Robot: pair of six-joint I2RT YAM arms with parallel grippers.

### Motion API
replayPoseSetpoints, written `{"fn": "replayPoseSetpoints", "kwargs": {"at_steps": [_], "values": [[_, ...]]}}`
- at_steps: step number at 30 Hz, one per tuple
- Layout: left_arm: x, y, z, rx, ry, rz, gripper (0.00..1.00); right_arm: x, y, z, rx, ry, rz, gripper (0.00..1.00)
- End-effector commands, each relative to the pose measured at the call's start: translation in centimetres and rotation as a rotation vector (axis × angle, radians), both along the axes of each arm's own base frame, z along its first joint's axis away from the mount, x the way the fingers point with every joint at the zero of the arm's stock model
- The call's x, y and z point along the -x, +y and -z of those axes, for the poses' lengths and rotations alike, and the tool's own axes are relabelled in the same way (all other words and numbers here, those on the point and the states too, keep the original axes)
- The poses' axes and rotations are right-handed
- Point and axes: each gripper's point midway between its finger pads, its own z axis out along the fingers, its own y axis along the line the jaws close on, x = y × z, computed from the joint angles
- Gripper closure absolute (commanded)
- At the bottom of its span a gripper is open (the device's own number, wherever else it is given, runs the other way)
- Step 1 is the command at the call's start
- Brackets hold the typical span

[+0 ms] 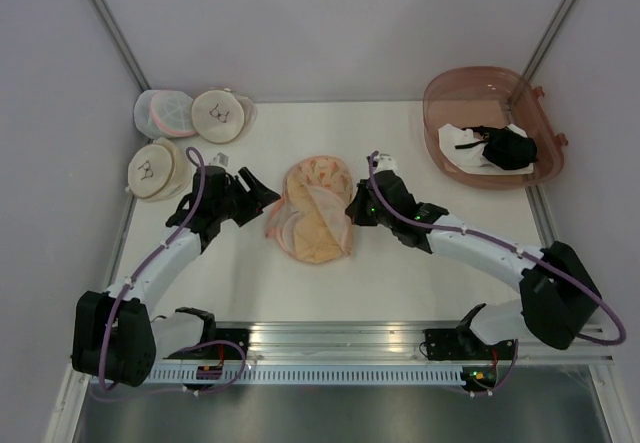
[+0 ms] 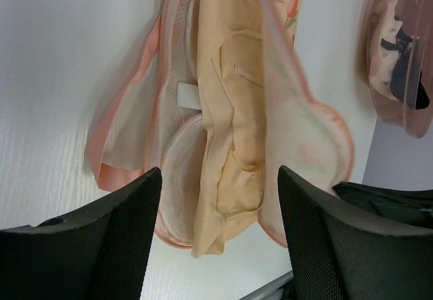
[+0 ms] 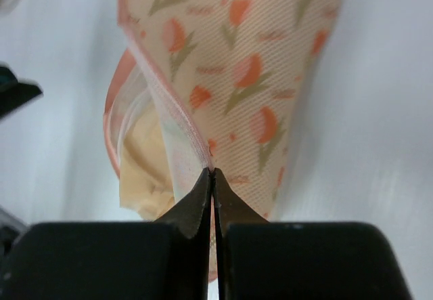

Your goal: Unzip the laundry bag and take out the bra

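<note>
Laundry bag [image 1: 312, 213] lies mid-table; peach mesh with orange flower-like prints, zip undone, mouth gaping; beige bra [image 2: 233, 144] sits folded inside, its pale lining exposed; right gripper [image 3: 213, 173], at the bag's 3 o'clock, is pressed together, pinching the pink zip edge; left gripper [image 2: 218, 175], at 9 o'clock, stands spread wide just beside the open mouth, contact not determinable; round pouches [image 1: 222, 115] at 10 o'clock; pink tub [image 1: 445, 98] at 2 o'clock.
</note>
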Motion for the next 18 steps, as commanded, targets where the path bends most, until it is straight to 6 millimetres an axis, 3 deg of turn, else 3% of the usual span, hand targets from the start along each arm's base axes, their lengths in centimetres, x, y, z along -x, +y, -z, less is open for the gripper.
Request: {"fn": "replayPoseSetpoints", "kwargs": {"at_steps": [1,6,11,13,14,15,18], "values": [[0.1,0.4,-0.4,-0.026,-0.032,0.014,0.26,-2.5,-6.3,-2.7,0.000,-0.111,0.334,1.00],[0.2,0.4,-0.5,-0.022,-0.031,0.017,0.26,-2.7,-13.4,-2.3,0.107,-0.133,0.629,0.99],[0.4,0.4,-0.7,-0.020,-0.034,0.016,0.26,-2.2,-17.9,-1.0,0.271,-0.119,0.784,1.00],[0.5,0.4,-0.7,-0.019,-0.035,0.018,0.26,-1.9,-18.3,0.0,0.331,-0.094,0.770,0.87],[0.5,0.5,-0.7,-0.021,-0.035,0.015,0.26,-1.8,-18.2,0.2,0.337,-0.086,0.757,0.77],[0.6,0.5,-0.7,-0.020,-0.034,0.016,0.26,-1.8,-18.1,0.3,0.338,-0.082,0.747,0.60],[0.7,0.5,-0.6,-0.019,-0.030,0.017,0.26,-2.0,-17.2,-0.5,0.294,-0.096,0.704,0.45]]}}
